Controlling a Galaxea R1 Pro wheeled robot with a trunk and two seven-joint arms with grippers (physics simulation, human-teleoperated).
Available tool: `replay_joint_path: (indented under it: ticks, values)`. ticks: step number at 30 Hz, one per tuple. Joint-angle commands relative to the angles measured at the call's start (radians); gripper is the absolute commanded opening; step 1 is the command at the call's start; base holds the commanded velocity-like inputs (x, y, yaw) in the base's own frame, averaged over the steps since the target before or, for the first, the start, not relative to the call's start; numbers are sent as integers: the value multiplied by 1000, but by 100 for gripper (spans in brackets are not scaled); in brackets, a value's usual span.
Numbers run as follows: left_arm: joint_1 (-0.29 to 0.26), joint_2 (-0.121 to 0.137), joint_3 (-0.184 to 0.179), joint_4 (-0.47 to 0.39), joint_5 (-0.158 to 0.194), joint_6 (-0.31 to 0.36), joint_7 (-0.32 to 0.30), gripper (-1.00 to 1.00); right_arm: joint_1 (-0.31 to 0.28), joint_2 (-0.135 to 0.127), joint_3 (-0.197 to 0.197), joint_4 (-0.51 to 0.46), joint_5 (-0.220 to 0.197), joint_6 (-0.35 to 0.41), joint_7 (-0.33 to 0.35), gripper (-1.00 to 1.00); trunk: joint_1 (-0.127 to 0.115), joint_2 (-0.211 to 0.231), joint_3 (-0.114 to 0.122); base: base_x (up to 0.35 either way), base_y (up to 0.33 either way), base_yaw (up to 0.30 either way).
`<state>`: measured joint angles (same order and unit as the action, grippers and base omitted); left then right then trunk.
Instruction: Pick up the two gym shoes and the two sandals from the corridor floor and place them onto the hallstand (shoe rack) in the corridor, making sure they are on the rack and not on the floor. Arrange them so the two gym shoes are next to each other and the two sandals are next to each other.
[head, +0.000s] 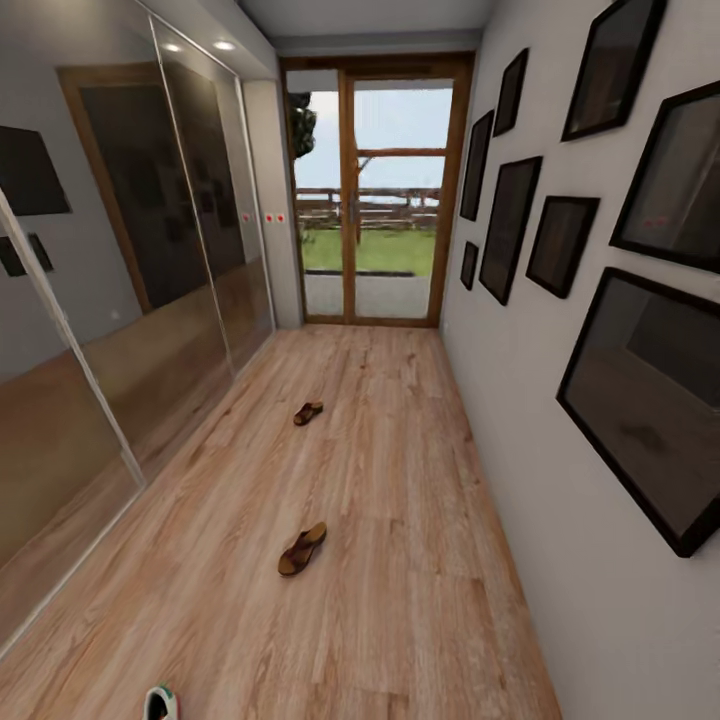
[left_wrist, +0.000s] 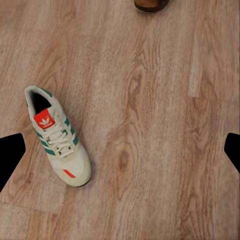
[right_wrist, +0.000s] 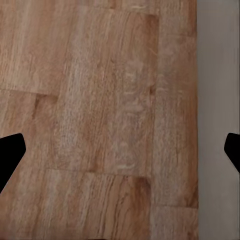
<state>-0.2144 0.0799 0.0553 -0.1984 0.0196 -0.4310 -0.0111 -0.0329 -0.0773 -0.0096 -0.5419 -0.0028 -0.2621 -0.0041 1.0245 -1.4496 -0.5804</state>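
Mirrored wardrobe doors (head: 150, 300) ran along the left wall. One gym shoe (head: 160, 703) lay on the corridor floor (head: 400, 600) at the head view's lower edge; from the left wrist it (left_wrist: 57, 135) sat upright on its sole, laces up. Left gripper (left_wrist: 120, 150) hung over the planks, fingers spread wide, empty. Near sandal (head: 302, 548) lay mid-corridor, far sandal (head: 308, 412) further along, well apart. Glass door (head: 375, 190) closed the far end. Right gripper (right_wrist: 120, 150) likewise spread, empty, over floor beside the pale wall (right_wrist: 217, 120). Dark framed pictures (head: 650, 400) lined the right wall.
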Motion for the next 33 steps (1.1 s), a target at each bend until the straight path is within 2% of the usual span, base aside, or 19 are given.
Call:
replay_joint_path:
  ticks: [1, 6, 18, 33]
  values:
    - [0, 0, 3, 0, 2, -3, -1, 100, -1, 0, 0, 1, 0, -3, 0, 100, 0, 0, -2, 304, -95, -273]
    - [0, 0, 3, 0, 2, -3, -1, 100, -1, 1, 1, -1, 0, -3, 0, 100, 0, 0, -4, 310, -45, -130]
    - [0, 0, 4, 0, 2, -3, -1, 100, -1, 2, 7, 5, 5, -3, 7, 100, 0, 0, -4, 301, -5, -14]
    - [0, 0, 4, 0, 3, -3, 0, 100, 0, 2, 5, 1, 3, -5, 3, 100, 0, 0, -4, 61, 0, 0]
